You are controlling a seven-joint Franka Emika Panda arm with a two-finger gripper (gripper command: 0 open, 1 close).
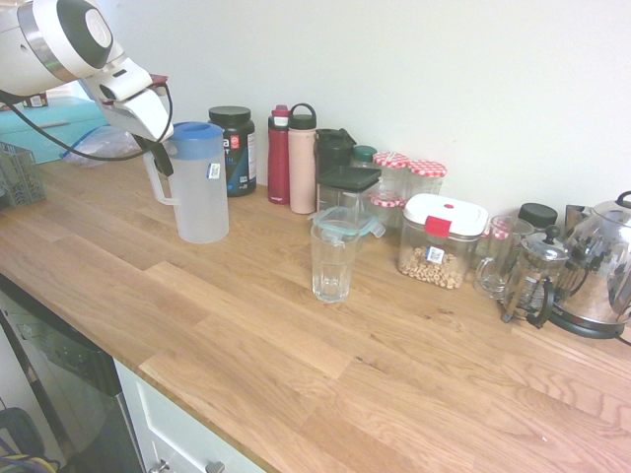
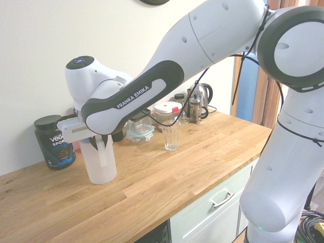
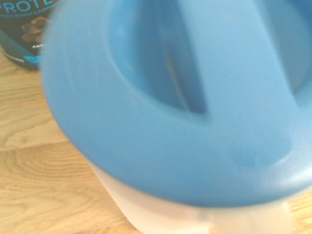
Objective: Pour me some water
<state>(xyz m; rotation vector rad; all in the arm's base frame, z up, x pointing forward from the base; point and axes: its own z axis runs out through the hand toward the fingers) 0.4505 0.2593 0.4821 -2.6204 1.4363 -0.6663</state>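
white arm's gripper (image 1: 158, 156) clenched on side handle of frosted pitcher (image 1: 200, 187), blue lid (image 3: 185, 102) on, standing upright on wooden counter (image 1: 296, 335). water inside barely visible. empty glass (image 1: 332, 258) stands apart, toward jars; black tub (image 2: 53, 142) just behind pitcher.

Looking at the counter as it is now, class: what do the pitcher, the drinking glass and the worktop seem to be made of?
Pitcher: probably frosted white plastic, translucent and matt, with an opaque blue plastic lid.
Drinking glass: clear glass by the look; the wood shows through it.
Worktop: wood, seemingly joined oak staves; visible grain, low sheen.
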